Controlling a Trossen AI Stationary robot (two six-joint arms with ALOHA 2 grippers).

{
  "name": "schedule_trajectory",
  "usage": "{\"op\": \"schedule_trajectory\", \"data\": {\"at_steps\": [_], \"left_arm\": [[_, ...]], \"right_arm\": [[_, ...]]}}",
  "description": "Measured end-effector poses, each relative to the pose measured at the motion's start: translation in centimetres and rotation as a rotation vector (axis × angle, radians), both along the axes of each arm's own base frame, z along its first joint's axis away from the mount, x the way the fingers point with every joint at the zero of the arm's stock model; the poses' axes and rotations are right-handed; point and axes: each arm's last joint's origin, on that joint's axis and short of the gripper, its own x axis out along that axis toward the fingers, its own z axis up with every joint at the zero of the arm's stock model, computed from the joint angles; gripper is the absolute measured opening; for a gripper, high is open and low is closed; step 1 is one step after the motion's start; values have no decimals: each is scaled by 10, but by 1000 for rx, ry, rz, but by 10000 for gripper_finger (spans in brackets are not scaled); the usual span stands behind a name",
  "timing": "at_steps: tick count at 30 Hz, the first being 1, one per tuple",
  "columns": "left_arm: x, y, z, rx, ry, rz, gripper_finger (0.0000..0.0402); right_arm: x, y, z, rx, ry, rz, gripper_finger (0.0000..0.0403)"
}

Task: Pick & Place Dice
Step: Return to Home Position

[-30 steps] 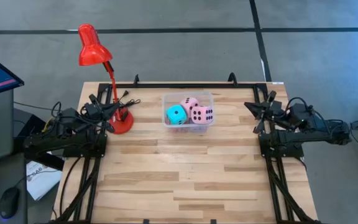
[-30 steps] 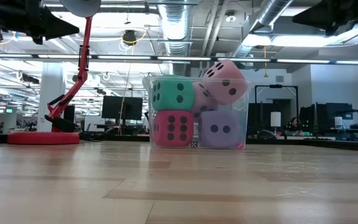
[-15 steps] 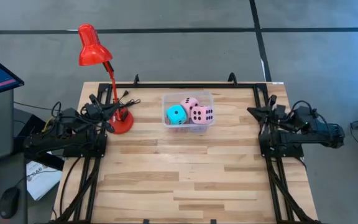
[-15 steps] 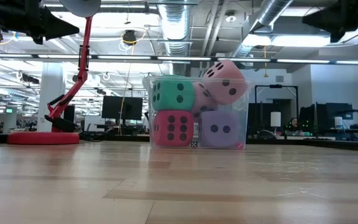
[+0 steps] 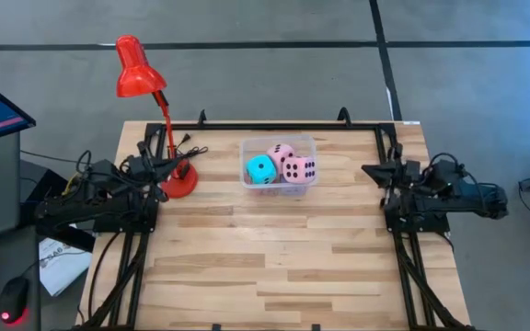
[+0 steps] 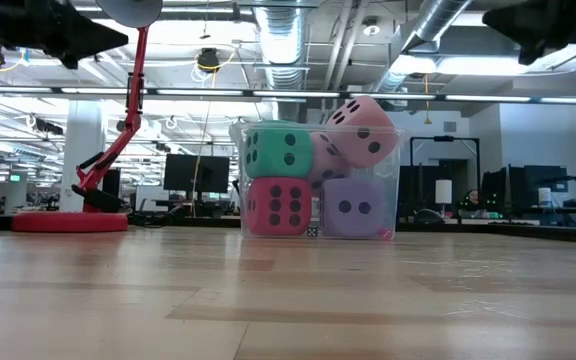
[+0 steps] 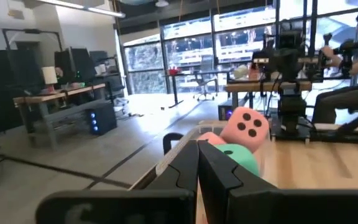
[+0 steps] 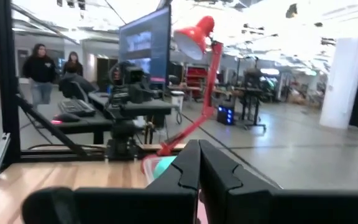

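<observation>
Overhead, the transparent bin is seen by the table's far edge, midway along it. Three are counted inside: one cyan die and two pink dice. At table height, a red die and a lavender die are added beneath, making five. All are judged light and squashy, best gripped across opposite faces. By the wrist views, the left gripper and the right gripper, parked at the left and right edges, are shown with fingers pressed together, nothing held.
</observation>
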Motion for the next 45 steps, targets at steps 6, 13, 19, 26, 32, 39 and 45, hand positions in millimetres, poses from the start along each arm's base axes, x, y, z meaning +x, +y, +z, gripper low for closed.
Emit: {"op": "schedule_trajectory", "data": {"at_steps": [6,13,19,26,32,39,45], "left_arm": [[11,2,-17,4,-61,-6,0],[23,5,-47,-7,-54,-7,0],[28,6,-66,-39,-26,-9,0],[30,6,-72,-66,-13,-28,0],[30,6,-72,-65,-13,-32,0],[30,6,-73,-66,-11,-32,0],[30,6,-73,-66,-11,-31,0]], "right_arm": [[15,0,-26,-12,-23,10,0],[25,0,-53,-13,-50,10,0],[29,1,-66,-18,-14,40,0],[32,4,-76,-35,51,149,0],[33,5,-86,11,149,193,0],[33,5,-88,30,162,195,0],[33,5,-88,7,167,193,7]]}}
